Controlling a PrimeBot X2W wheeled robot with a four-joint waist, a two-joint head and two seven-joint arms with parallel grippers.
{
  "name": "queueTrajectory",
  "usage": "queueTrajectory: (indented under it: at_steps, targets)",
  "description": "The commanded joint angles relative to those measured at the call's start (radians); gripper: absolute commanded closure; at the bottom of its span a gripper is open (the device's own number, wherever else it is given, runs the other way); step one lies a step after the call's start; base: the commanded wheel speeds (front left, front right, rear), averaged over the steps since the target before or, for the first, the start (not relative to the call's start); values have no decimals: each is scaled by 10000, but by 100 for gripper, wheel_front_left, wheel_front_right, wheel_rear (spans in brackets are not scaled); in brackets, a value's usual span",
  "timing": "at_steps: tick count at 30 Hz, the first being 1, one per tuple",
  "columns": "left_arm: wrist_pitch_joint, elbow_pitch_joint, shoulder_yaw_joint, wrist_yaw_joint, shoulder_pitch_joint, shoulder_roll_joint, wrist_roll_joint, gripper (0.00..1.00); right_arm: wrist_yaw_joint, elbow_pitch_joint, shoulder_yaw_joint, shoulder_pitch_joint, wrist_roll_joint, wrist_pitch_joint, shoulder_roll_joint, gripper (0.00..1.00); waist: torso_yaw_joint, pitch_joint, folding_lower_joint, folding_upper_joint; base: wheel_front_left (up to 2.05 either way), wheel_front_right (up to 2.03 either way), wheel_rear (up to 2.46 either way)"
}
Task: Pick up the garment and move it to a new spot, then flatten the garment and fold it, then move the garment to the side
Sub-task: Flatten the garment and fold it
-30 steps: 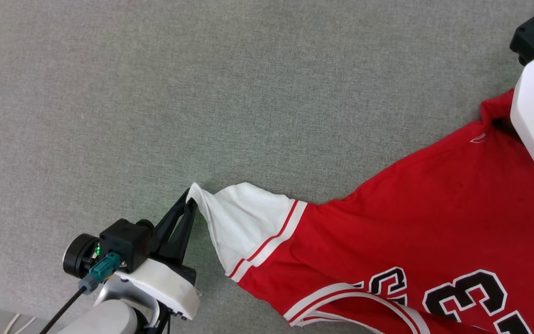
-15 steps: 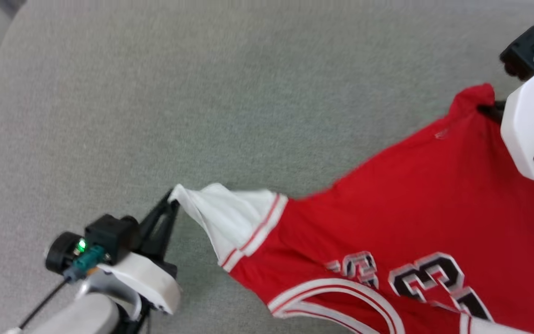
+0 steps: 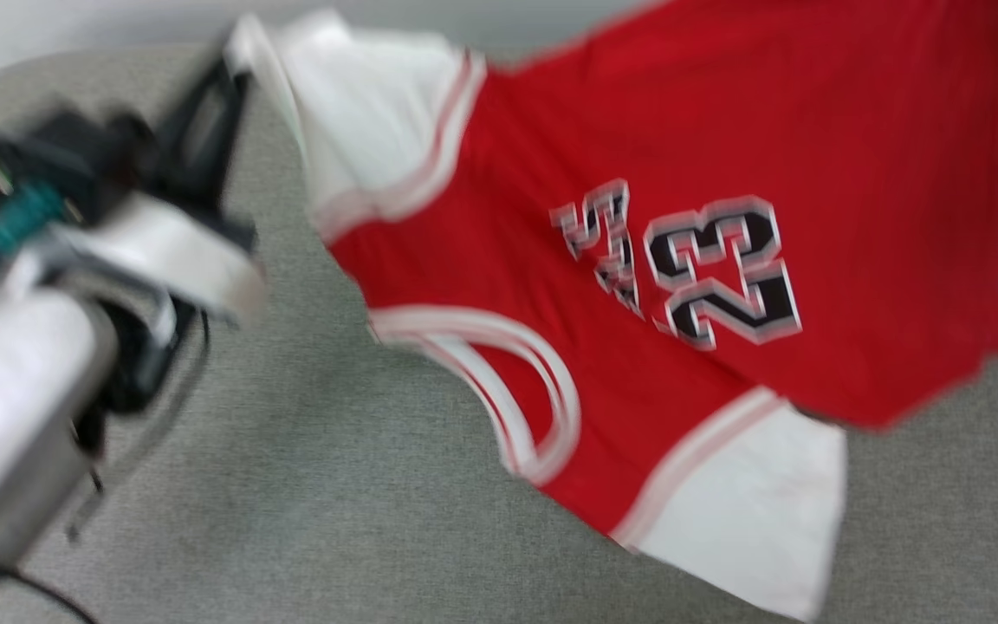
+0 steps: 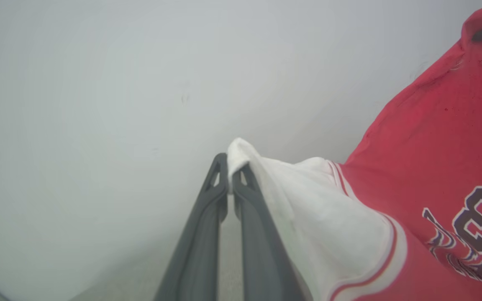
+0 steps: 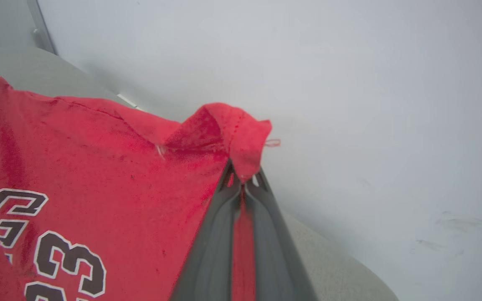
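Grey fabric surface point(image 3: 308, 520) lies below your arms, with a pale wall point(image 4: 98, 83) behind. The garment point(image 3: 690, 147) hangs spread between the grippers, its numbers facing the head camera. Your left gripper point(image 4: 229, 173) is pinched tight on the white sleeve point(image 4: 308, 200) tip — your right gripper point(image 5: 243, 184) is clamped on a red corner point(image 5: 232, 125).

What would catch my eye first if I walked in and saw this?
A bright red shirt with white sleeves and big black numbers is held up over a grey fabric surface. The left gripper pinches the tip of one white sleeve, and the right gripper is shut on a red corner, so the shirt hangs spread between them.
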Motion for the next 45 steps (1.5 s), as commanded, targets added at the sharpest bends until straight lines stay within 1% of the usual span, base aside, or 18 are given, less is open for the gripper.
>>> queueTrajectory:
  at_steps: [1,8,11,12,13,16,22,26,30,32,36,39,41,45]
  targets:
    - [101,19,146,-88,-559,-22,66,100,-3,105,-156,-269,-193,-110,167,100,-104,188,0,0,0,0,0]
    - [857,647,658,-726,-3781,-200,525,100,-5,652,-1554,-1838,-1504,-583,1122,100,-399,1096,0,0,0,0,0]
    - [1113,1244,967,-1009,-5099,-417,396,100,-5,900,-2021,-2688,-2051,-573,1627,100,-514,1576,0,0,0,0,0]
    - [1224,1806,1086,-1298,-6402,-665,549,100,-5,1185,-2391,-3576,-2614,-686,2068,100,-604,2011,0,0,0,0,0]
    - [1256,1986,1143,-1400,-6850,-730,581,100,-3,1293,-2518,-3879,-2763,-728,2223,100,-639,2151,0,0,0,0,0]
    - [1308,2655,1235,-1693,-8102,-979,702,100,-3,1690,-2765,-4790,-3240,-792,2641,100,-682,2526,0,0,0,0,0]
    - [1116,4286,1269,-2286,-10439,-1545,999,100,-3,2632,-3002,-6579,-4107,-1051,3134,100,-691,3118,0,0,0,0,0]
    - [764,5231,1379,-2475,-11465,-1942,1049,100,-3,3270,-2917,-7433,-4437,-1291,3424,100,-693,3421,0,0,0,0,0]
    - [450,5959,1301,-2698,-11863,-2205,1064,100,-3,3858,-2626,-7721,-4524,-1578,3606,100,-683,3622,0,0,0,0,0]
    - [318,6312,1173,-2866,-11680,-2253,1070,100,-3,4088,-2314,-7547,-4501,-1726,3706,100,-695,3664,0,0,0,0,0]
    - [-71,6940,1004,-3037,-11115,-2227,1071,100,-3,4616,-1824,-6891,-4284,-2153,3821,100,-722,3595,0,0,0,0,0]
    - [-256,7293,769,-3227,-10387,-2264,970,100,-5,4968,-1309,-6243,-4192,-2498,3897,100,-733,3409,0,0,0,0,0]
    - [-386,7502,586,-3329,-9726,-2212,904,100,-5,5157,-1001,-5640,-3920,-2731,4014,100,-754,3235,0,0,0,0,0]
    - [-715,7674,374,-3351,-8189,-2343,631,100,-3,5389,-244,-4464,-3490,-3183,3981,100,-666,2802,0,0,0,0,0]
